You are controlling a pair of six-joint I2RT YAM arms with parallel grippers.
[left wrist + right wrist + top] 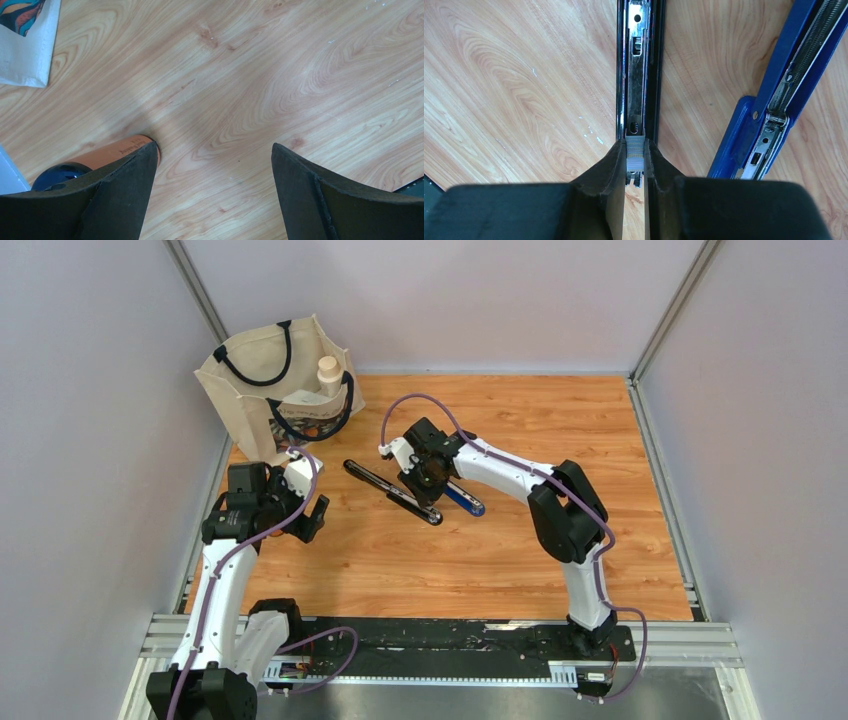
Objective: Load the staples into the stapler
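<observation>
My right gripper [635, 145] is shut on a short grey strip of staples [635, 152], pinched between both pads. The strip sits at the near end of the open metal channel of a black stapler [636, 75], which lies opened out flat on the wooden table. In the top view the right gripper [425, 475] hangs over this black stapler [385, 485] at mid-table. My left gripper [215, 147] stands open over bare wood with nothing between its fingers; in the top view the left gripper [312, 517] is at the left, apart from the stapler.
A blue stapler [784, 85], also opened, lies just right of the black one [466, 501]. A cream tote bag [280, 390] with a bottle in it stands at the back left. An orange-and-dark-blue tube [110, 155] lies on the table below my left gripper.
</observation>
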